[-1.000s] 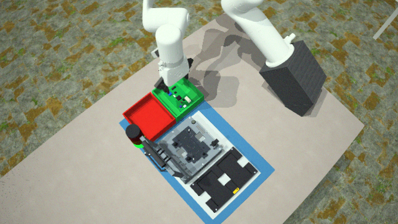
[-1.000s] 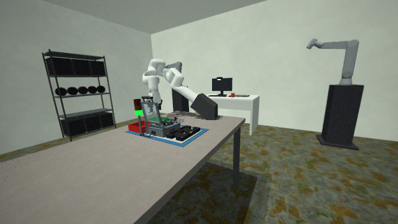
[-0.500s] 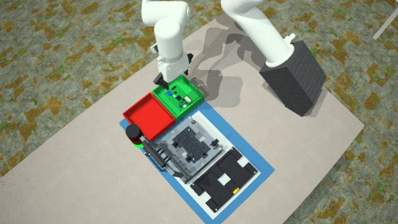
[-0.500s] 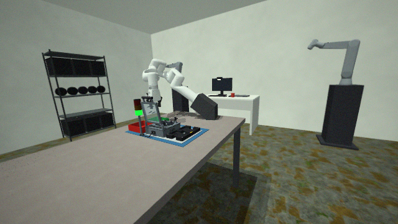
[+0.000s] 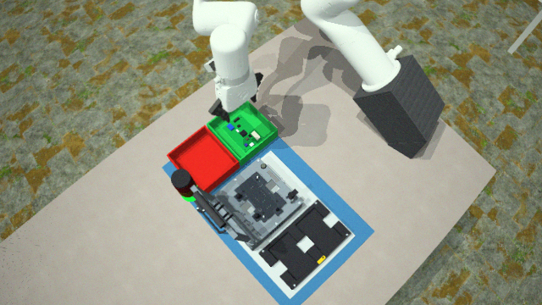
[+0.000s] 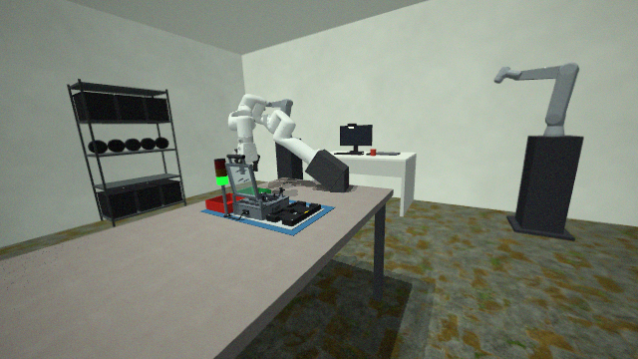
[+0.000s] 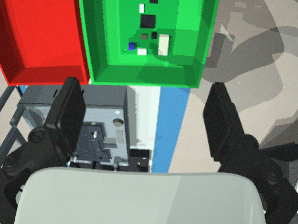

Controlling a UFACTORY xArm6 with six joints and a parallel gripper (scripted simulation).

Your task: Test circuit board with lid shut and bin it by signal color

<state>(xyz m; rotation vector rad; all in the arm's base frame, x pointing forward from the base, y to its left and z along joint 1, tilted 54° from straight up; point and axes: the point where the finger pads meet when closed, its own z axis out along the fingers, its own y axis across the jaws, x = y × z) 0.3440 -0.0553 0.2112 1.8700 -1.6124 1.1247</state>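
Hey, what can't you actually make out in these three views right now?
- Top view: a bit of the green bin's rim is hidden under the arm's open claw.
- Exterior view: the board in that bin is hidden behind the raised lid; the red bin shows only partly.
- Wrist view: the tester is mostly hidden by the claw's body; the red bin is cut off at the left edge.
- Board: part markings are too small to read.
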